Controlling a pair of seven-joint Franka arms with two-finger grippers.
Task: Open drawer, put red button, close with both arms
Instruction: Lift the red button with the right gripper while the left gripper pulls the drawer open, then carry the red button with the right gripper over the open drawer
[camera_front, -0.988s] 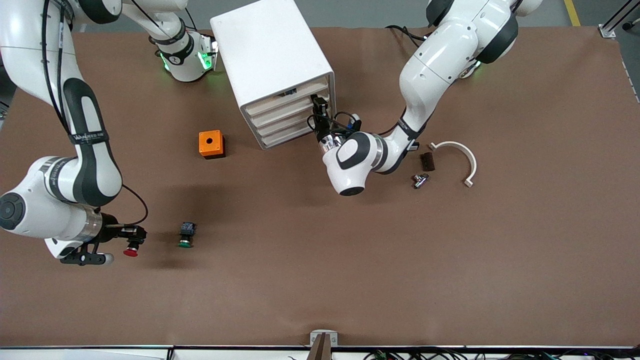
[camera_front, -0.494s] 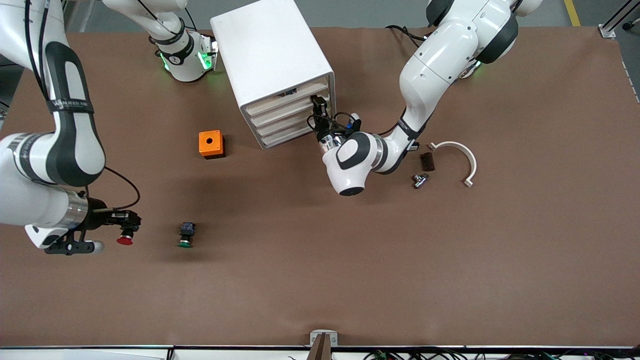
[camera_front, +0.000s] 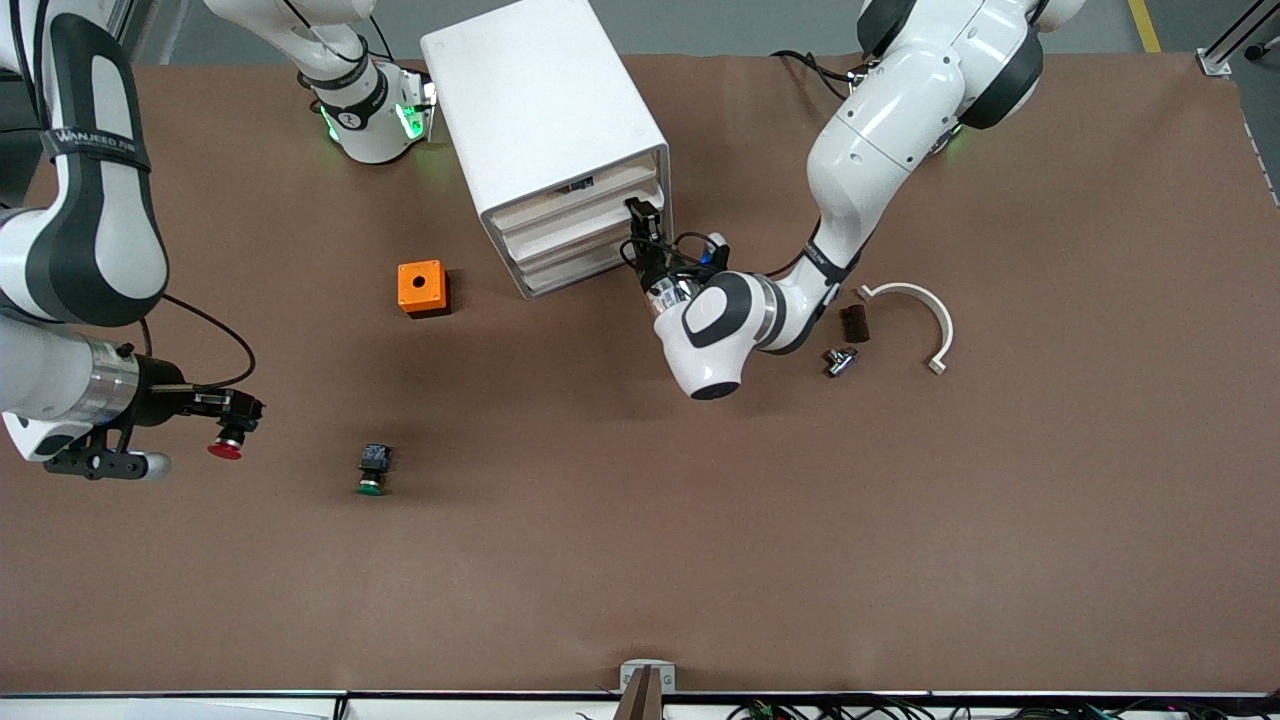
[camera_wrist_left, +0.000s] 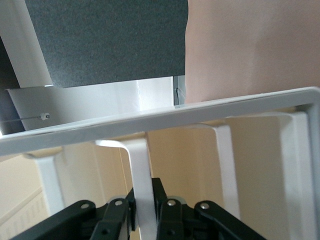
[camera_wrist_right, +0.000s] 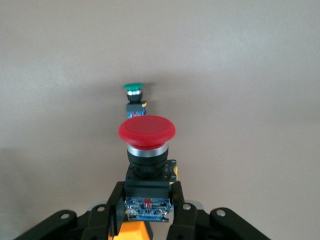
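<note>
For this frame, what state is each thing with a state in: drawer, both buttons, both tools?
drawer: barely out, handle gripped
red button: held, off the table
green button: lying on the table
left tool: shut on drawer handle
right tool: shut on red button

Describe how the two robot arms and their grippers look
Both arms are glossy white, rounded, with black joint bands, silver wrist rings, and loose black cables. One carries a black band with white lettering. The left gripper and right gripper are black, two-fingered, with visible screws.
</note>
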